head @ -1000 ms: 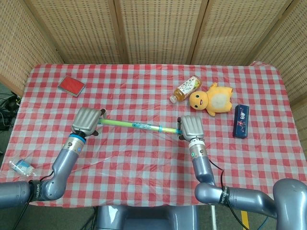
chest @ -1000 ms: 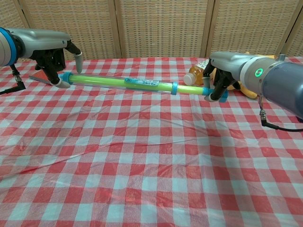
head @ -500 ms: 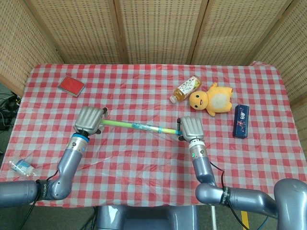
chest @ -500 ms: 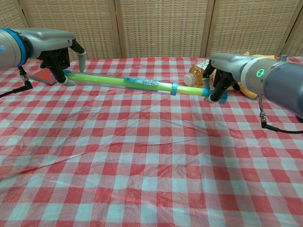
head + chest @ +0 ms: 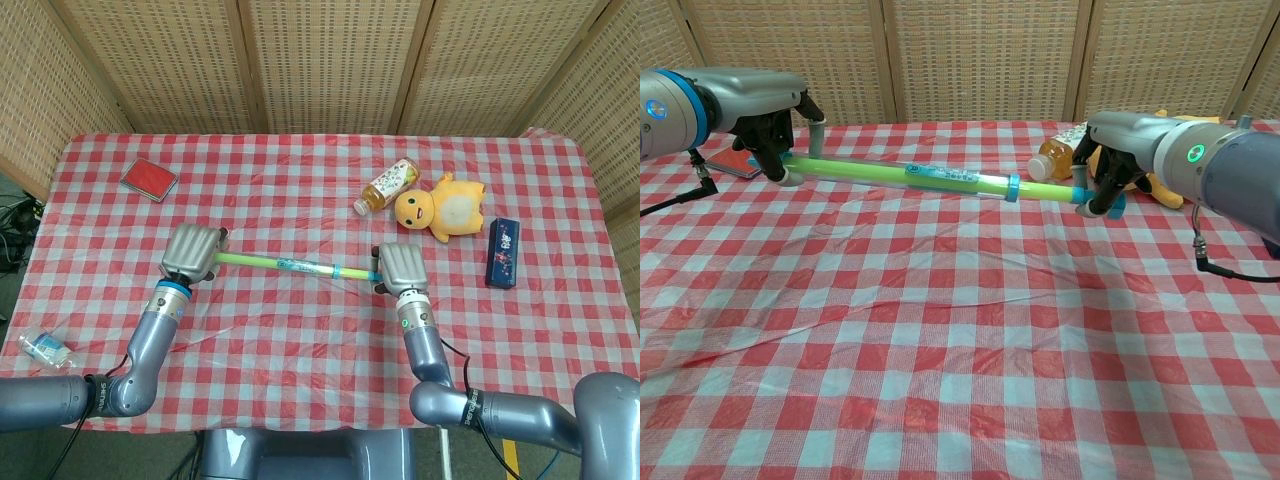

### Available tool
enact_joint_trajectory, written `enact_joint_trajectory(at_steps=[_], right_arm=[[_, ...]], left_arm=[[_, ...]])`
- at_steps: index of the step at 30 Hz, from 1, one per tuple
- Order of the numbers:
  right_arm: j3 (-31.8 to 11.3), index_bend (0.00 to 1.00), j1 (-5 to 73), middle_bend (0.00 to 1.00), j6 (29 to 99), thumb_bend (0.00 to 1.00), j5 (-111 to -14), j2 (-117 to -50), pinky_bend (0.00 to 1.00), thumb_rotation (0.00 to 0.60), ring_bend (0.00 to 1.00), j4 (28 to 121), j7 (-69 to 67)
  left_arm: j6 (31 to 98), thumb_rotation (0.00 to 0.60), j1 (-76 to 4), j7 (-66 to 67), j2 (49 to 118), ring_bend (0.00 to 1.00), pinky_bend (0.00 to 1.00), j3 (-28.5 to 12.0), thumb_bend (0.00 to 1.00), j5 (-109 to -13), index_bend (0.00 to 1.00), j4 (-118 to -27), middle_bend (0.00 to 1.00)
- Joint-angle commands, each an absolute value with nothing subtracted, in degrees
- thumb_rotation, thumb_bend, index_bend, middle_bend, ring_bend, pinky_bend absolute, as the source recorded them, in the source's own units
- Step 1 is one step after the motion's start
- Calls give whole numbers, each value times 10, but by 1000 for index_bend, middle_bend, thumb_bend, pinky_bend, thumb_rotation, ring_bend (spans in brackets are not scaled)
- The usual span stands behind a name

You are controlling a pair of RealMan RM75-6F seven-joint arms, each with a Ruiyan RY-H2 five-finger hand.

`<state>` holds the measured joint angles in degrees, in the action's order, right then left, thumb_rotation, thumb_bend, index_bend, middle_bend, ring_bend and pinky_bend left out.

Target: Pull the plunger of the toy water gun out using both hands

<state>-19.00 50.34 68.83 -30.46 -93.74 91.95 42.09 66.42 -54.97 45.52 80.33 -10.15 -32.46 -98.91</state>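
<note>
While the toy water gun point(image 5: 940, 178) is hanging just above the red-checked bench point(image 5: 940, 350), both hands are holding it by its ends. The left hand point(image 5: 193, 252) is wrapping its fingers around the far left end of the green tube, and the right hand point(image 5: 400, 268) is clamping on the blue end piece at the right. In the chest view the tube is running almost level between the left hand point(image 5: 780, 130) and the right hand point(image 5: 1110, 165), tilting slightly down toward the right. Behind the right hand, a tea bottle point(image 5: 388, 185) is lying on its side just beside a yellow plush toy point(image 5: 445, 206), with a dark blue box point(image 5: 503, 252) further right. A red wallet point(image 5: 149, 179) is sitting near the far left corner, and a clear plastic bottle point(image 5: 42, 347) is lying at the near left edge.
</note>
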Motion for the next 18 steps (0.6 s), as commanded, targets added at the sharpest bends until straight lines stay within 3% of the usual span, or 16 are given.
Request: enact_joint_trajectory(at_steps=[1,18], right_arm=[[-190,794,503,1000,688,500,-304,-936,793,600,1000,919,421],[-185,795,493,1000,693,501,-304,-916,793,600,1000,892,414]], left_arm=[[666,600,-548,455,801,773,696,-101,523,-325,588,-993,916],[675,600,-497,414,760,774,697,-61,522,-376,597,-1032,916]])
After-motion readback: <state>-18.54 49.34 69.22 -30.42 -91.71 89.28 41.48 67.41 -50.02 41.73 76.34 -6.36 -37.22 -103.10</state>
